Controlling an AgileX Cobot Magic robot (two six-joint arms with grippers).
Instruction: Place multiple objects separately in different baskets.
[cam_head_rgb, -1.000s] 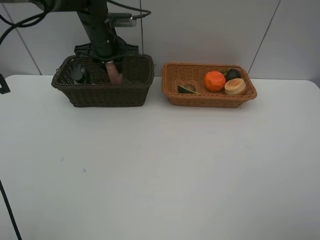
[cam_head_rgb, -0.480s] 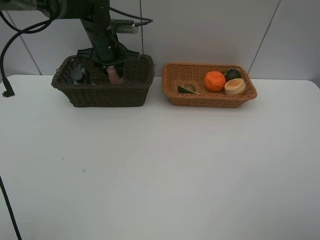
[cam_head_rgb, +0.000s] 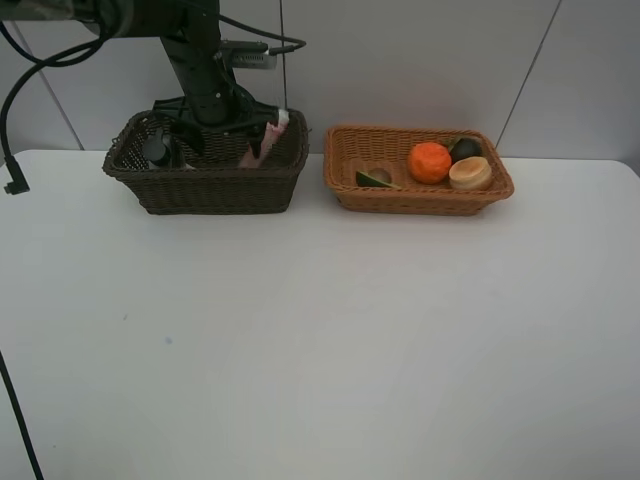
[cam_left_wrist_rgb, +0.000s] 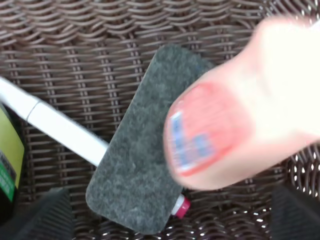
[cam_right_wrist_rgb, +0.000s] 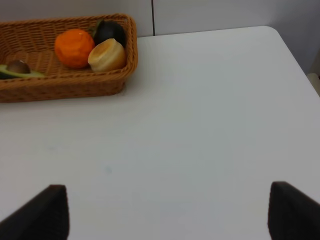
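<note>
Since the earlier frame the pink bottle (cam_head_rgb: 262, 142) has tipped from upright under the left gripper (cam_head_rgb: 222, 125) to a lean toward 1 o'clock against the dark basket's (cam_head_rgb: 205, 185) far rim.

Exterior high: the left arm hangs over the dark basket, jaws spread and holding nothing; the bottle lies just at 3 o'clock from it. The tan basket (cam_head_rgb: 420, 195) holds the orange (cam_head_rgb: 430, 161), peach (cam_head_rgb: 470, 172), mangosteen (cam_head_rgb: 465, 148) and avocado half (cam_head_rgb: 375, 178).

Left wrist: the bottle (cam_left_wrist_rgb: 235, 115) blurs close, its long axis running 2 to 8 o'clock, over the eraser (cam_left_wrist_rgb: 145, 145); the marker (cam_left_wrist_rgb: 60, 125) and pump bottle (cam_left_wrist_rgb: 9, 165) lie beside.

Right wrist: the right gripper (cam_right_wrist_rgb: 162, 212) is released over bare table. Everything looks sorted; I judge only withdrawal remains.
</note>
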